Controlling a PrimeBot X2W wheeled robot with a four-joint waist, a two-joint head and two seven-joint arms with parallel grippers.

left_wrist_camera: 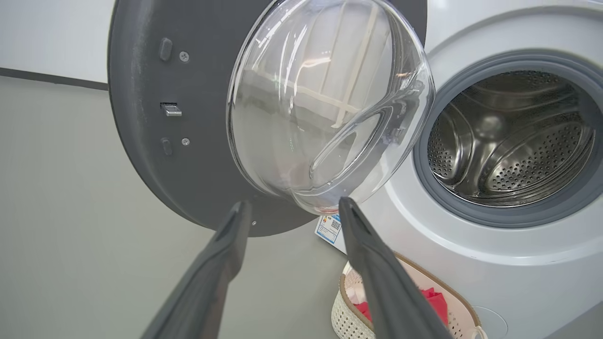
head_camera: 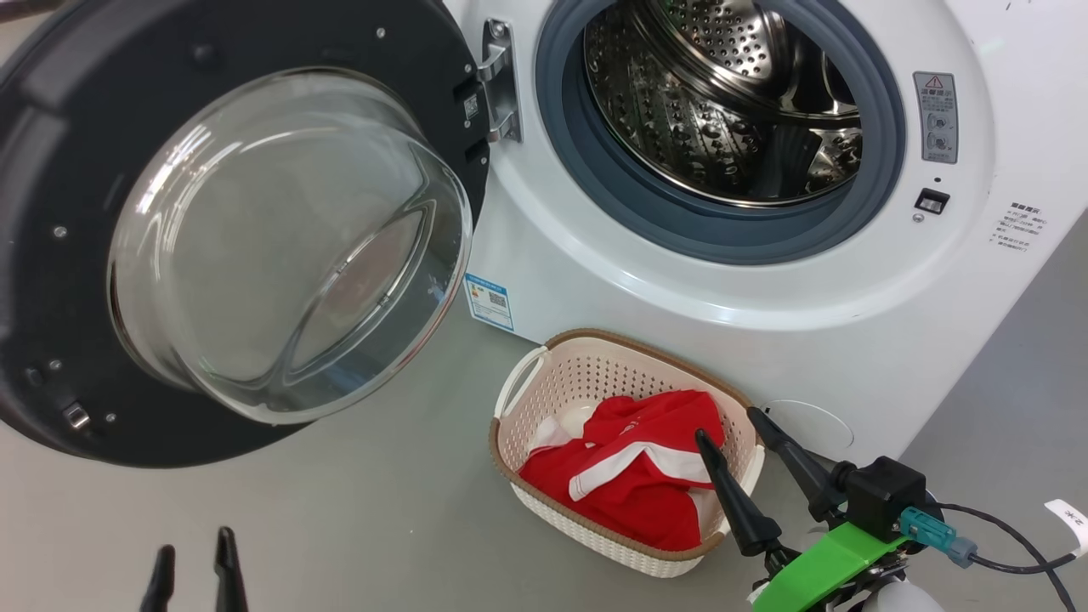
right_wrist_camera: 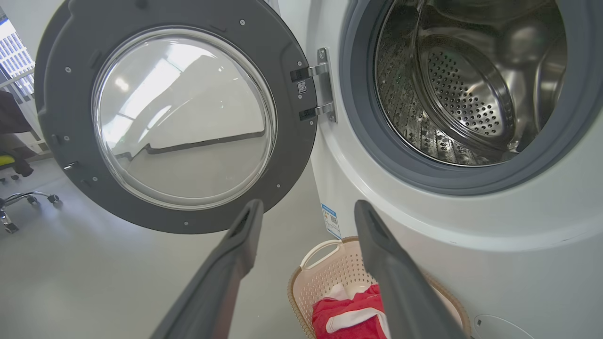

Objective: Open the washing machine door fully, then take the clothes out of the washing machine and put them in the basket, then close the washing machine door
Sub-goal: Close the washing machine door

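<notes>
The washing machine stands with its door swung wide open to the left, glass bowl bulging toward me. Its steel drum looks bare inside. The red clothes with white stripes lie in the cream basket on the floor before the machine. My right gripper hangs open just right of the basket, over its right rim, holding nothing. Low at the left, my left gripper is open and empty. The door, drum, basket and clothes also show in the wrist views.
Grey floor spreads left of the basket under the open door. A blue label and a round cap sit low on the machine's front. An office chair's wheeled base stands far beyond the door.
</notes>
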